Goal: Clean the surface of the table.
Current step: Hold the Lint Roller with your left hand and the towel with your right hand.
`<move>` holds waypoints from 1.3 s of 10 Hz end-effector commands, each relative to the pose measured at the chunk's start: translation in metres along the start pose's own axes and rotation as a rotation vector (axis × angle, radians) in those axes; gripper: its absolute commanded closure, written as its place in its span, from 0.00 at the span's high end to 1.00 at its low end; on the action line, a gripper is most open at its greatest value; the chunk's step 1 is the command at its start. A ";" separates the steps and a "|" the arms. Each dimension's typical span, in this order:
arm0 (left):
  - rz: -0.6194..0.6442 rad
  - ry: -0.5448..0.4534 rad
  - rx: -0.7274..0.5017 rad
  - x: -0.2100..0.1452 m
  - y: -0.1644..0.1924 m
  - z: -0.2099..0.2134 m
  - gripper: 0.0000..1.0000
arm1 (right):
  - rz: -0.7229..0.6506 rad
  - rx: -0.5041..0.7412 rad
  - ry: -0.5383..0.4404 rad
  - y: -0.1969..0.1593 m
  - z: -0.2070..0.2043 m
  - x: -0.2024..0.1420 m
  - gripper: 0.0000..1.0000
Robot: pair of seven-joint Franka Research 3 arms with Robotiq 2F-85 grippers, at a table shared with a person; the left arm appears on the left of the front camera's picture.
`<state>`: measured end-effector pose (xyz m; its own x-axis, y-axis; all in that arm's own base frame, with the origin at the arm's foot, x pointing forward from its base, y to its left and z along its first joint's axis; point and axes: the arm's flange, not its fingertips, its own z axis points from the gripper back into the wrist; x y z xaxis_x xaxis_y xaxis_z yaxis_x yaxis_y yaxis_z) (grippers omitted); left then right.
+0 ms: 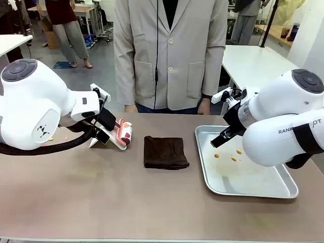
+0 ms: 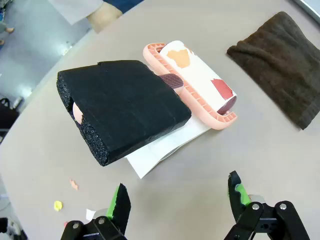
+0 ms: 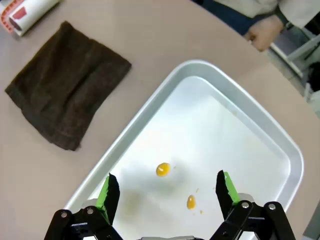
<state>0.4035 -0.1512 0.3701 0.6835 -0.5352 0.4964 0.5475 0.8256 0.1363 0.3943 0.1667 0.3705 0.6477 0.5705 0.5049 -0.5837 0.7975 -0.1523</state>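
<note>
Stretching beneath both arms, the table [image 1: 101, 202] shows a matte taupe top. Just ahead of the left gripper [image 2: 177, 189], whose jaws stand wide apart with nothing between them, a black foam block [image 2: 125, 107] lies against a pink-framed roller [image 2: 200, 85] on a white sheet [image 2: 165, 150]. A folded brown cloth [image 2: 280, 65] lies farther off, and small yellow and orange scraps [image 2: 58, 205] sit just outside one green fingertip. The right gripper [image 3: 167, 182], equally spread and empty, hangs over a metal tray [image 3: 225, 130] on the table with orange blobs [image 3: 162, 170] between and just ahead of its jaws, while past the far edge stands a person [image 1: 169, 50] in a beige jacket, with grey floor [image 1: 101, 55] and a white-topped table [image 1: 253, 63] behind.
</note>
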 end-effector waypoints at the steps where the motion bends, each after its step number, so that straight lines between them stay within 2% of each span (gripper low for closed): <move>1: 0.000 0.000 0.000 0.000 0.000 0.000 1.00 | 0.000 0.000 0.000 0.000 0.000 0.000 1.00; 11: 0.000 0.000 0.000 0.000 0.000 0.000 1.00 | 0.001 0.000 0.000 0.000 0.000 0.000 1.00; 12: 0.001 0.000 0.000 0.000 0.000 0.000 1.00 | 0.003 0.028 0.010 0.000 0.006 0.000 1.00; 13: -0.001 0.016 -0.103 -0.006 0.006 0.013 1.00 | -0.055 0.147 0.079 0.001 0.017 0.001 1.00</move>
<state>0.4018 -0.1530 0.3705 0.6885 -0.5331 0.4917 0.5559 0.8234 0.1142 0.3894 0.1711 0.3688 0.6779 0.5591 0.4774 -0.5872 0.8025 -0.1060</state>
